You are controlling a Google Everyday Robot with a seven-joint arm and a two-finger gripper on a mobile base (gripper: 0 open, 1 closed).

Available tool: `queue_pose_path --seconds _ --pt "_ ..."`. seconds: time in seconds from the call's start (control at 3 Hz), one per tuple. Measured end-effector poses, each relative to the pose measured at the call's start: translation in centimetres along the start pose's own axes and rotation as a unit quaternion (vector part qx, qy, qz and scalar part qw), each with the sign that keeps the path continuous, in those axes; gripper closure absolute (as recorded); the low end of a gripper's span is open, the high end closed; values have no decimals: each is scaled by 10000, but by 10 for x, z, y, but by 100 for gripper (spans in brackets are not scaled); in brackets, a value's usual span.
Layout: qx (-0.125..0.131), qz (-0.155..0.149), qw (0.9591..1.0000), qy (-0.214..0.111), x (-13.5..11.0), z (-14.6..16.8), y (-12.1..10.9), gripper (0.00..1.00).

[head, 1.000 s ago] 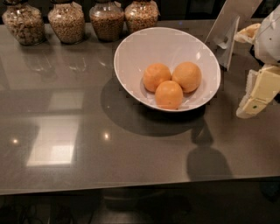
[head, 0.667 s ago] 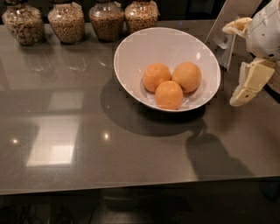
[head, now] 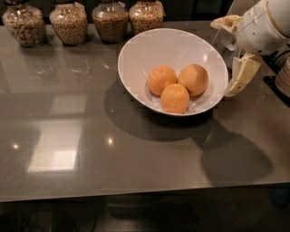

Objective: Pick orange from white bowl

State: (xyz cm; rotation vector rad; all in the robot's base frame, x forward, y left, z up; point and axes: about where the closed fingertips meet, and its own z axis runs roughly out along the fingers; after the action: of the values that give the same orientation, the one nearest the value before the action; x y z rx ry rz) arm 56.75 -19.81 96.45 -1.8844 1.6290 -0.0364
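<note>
A large white bowl (head: 136, 59) stands on the grey counter, its rim higher at the back left. Three oranges lie together in it. The right one (head: 193, 79) looks slightly paler and duller. A deeper-orange one (head: 161, 79) lies to its left and another (head: 175, 98) in front. My gripper (head: 221, 58) hovers just beyond the bowl's right rim, above counter level. It is open and empty. One cream finger (head: 225, 21) is near the rim's far side and the other (head: 242, 74) hangs beside the near right rim. It touches no orange.
Several glass jars of grains (head: 68, 20) line the counter's back edge. A white stand (head: 238, 5) is behind the gripper, and a round object (head: 284, 78) sits at the right edge. The counter's front edge (head: 136, 194) runs across the bottom.
My gripper has moved left, from beside the counter's right edge to the bowl's right rim. The bowl and oranges have not moved.
</note>
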Motion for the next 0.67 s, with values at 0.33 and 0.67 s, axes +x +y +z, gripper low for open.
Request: queue_pose_path --seconds 0.33,0.67 --pt "-104 -196 9995 -244 -9 21 -12 0" --pt "-213 -280 9985 -408 -17 39 -17 3"
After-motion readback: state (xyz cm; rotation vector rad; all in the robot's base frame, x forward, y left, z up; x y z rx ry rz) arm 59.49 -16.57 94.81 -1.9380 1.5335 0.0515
